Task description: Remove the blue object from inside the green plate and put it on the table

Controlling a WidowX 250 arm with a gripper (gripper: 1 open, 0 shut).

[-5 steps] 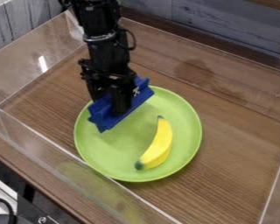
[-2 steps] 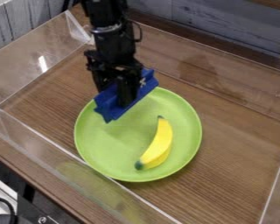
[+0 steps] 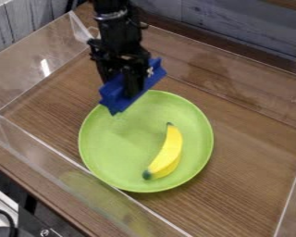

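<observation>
Black claw shut on blue block.

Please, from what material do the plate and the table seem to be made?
The green plate looks like matte plastic: even lime colour, soft sheen, moulded-looking rim. The table seems to be wood, or a wood-look laminate, with a satin finish: brown with fine grain streaks.

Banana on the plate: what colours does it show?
The banana is yellow with a dark greenish tip, clearest in the current camera view.
</observation>
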